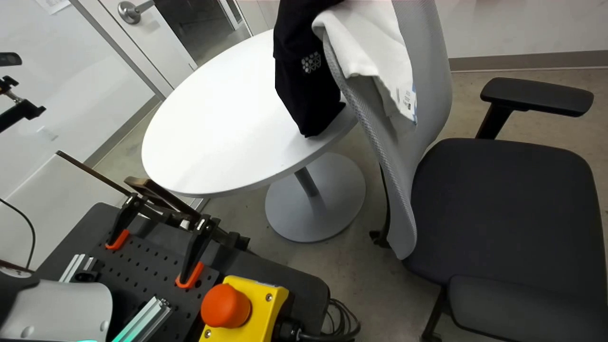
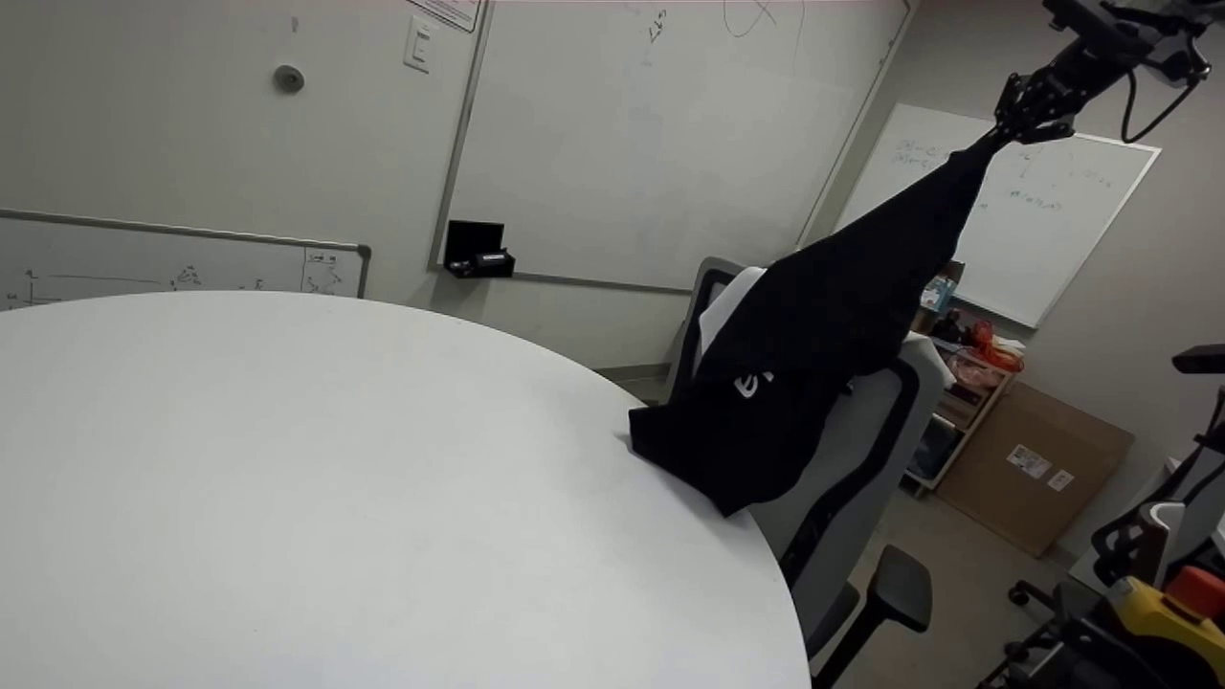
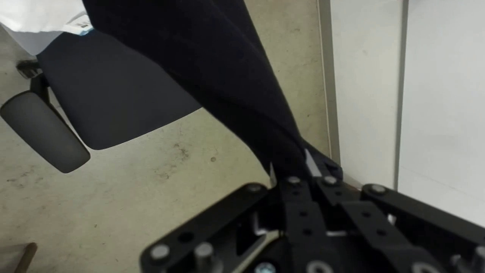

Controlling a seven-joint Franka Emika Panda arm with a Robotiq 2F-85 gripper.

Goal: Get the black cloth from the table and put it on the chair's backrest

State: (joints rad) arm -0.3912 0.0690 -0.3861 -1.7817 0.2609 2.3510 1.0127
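Observation:
The black cloth (image 1: 311, 95) hangs stretched from my gripper, with its lower end resting on the white round table (image 1: 213, 128) beside the chair. In an exterior view the cloth (image 2: 833, 306) slopes up across the top of the chair's backrest (image 2: 866, 421) to my raised gripper (image 2: 1013, 132). The grey mesh backrest also shows in an exterior view (image 1: 430, 80). In the wrist view my gripper (image 3: 293, 170) is shut on the end of the cloth (image 3: 212, 64), over the floor past the chair seat (image 3: 117, 91). My gripper is outside the remaining exterior view.
A white cloth (image 1: 370, 42) drapes over the backrest, partly behind the black cloth. The chair has black armrests (image 1: 536, 95). A black cart with clamps and a yellow emergency-stop box (image 1: 261, 304) stands near the table. A cardboard box (image 2: 1034, 469) leans by a shelf.

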